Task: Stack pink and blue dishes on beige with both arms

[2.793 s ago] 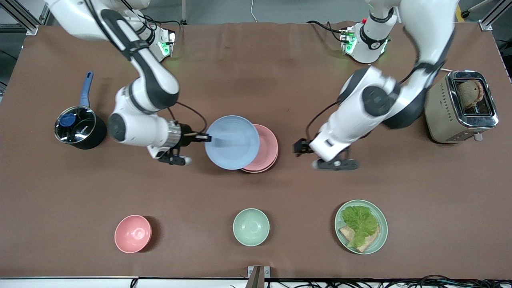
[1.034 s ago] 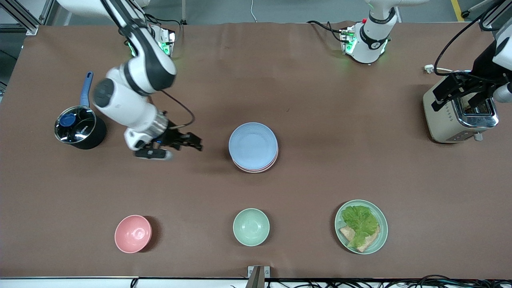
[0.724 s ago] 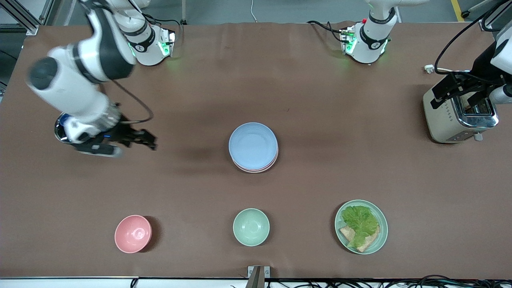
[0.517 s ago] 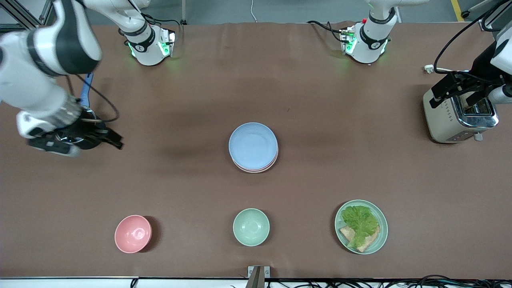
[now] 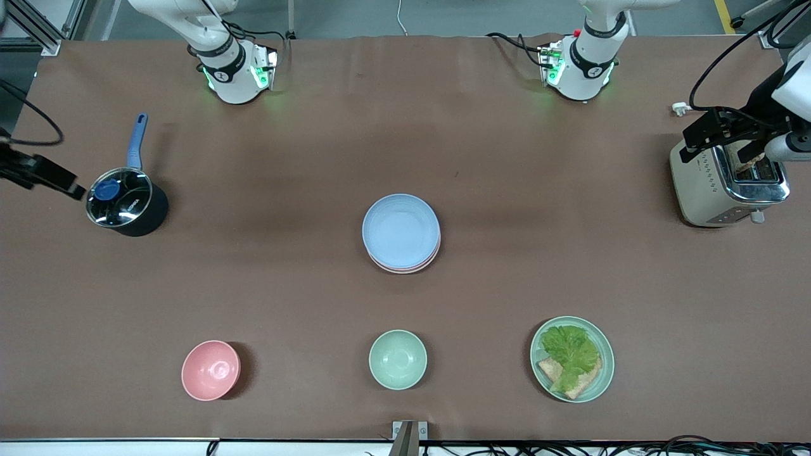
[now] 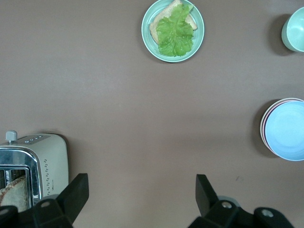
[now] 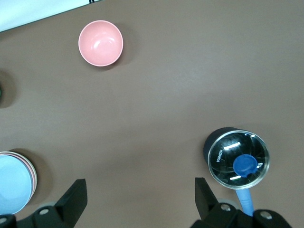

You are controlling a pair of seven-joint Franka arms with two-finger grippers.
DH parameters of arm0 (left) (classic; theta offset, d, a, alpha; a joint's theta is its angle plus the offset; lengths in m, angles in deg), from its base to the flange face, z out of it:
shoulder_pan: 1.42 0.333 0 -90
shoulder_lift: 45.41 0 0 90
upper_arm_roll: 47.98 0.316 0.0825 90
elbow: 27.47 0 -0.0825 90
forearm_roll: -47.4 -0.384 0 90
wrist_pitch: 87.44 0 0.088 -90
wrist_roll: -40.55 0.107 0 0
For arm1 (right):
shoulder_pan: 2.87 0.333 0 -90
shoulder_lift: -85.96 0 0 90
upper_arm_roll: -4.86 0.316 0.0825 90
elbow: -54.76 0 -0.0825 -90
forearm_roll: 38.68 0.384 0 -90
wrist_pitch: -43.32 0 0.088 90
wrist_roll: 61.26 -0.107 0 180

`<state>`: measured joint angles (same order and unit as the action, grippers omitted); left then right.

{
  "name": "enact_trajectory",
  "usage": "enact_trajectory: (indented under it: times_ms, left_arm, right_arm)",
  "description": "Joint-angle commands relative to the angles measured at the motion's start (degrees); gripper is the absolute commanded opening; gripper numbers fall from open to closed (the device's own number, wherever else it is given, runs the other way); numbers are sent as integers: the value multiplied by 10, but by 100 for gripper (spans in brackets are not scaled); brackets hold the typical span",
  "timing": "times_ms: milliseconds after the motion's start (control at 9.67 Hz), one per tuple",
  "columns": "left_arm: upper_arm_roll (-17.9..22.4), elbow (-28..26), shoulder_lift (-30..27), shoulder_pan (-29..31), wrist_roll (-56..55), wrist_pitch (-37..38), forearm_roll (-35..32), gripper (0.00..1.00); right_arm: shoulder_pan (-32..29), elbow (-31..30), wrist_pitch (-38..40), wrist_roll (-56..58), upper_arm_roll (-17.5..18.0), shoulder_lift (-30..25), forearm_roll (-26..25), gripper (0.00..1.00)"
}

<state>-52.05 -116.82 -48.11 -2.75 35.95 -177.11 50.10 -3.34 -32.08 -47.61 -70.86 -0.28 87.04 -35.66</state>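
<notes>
The light blue plate (image 5: 400, 230) lies on top of a stack in the middle of the table. Only a thin rim of the pink plate (image 5: 408, 268) shows under it. The beige plate is hidden beneath them. The stack also appears in the wrist views, as the blue plate (image 6: 287, 130) and the blue plate (image 7: 12, 186). My left gripper (image 5: 713, 151) hangs open and empty over the toaster. My right gripper (image 7: 140, 192) is open and empty, high over the right arm's end of the table beside the pot, with one of its fingers (image 5: 60, 183) showing at the front view's edge.
A dark pot (image 5: 125, 201) with a blue handle stands at the right arm's end. A toaster (image 5: 728, 170) holding bread stands at the left arm's end. Nearer the front camera are a pink bowl (image 5: 210, 370), a mint bowl (image 5: 397, 359) and a green plate with lettuce and bread (image 5: 572, 358).
The right gripper let go of the blue plate onto the pink one, then swung away past the pot to its end of the table. The left arm drew back over the toaster.
</notes>
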Motion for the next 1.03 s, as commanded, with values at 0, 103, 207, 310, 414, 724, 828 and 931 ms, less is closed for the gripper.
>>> enact_trajectory:
  times_ms: [0,103,207,310,414,724,828,931]
  left_arm:
    - [5,-6,7,-4,11,12,-1,99]
    - [5,-6,7,-3,11,12,-1,99]
    - [4,-6,6,-3,11,12,-1,99]
    - [4,-6,6,-3,10,12,-1,99]
    - [5,-6,7,-1,10,12,-2,99]
    - [4,-5,7,0,10,12,-10,99]
    - [4,-6,7,0,10,12,-10,99]
    - [4,-6,7,0,10,12,-10,99]
  right_arm:
    - [-52,21,28,3,43,1,-4,100]
    - [-38,21,29,7,23,2,-4,100]
    - [-35,20,35,8,21,2,-3,100]
    - [-32,20,39,8,21,2,-3,100]
    - [-29,20,38,8,21,2,-3,100]
    - [-21,21,40,49,21,2,-13,100]
    - [-21,23,45,56,20,3,-17,100]
    - [-20,26,49,55,22,4,-28,100]
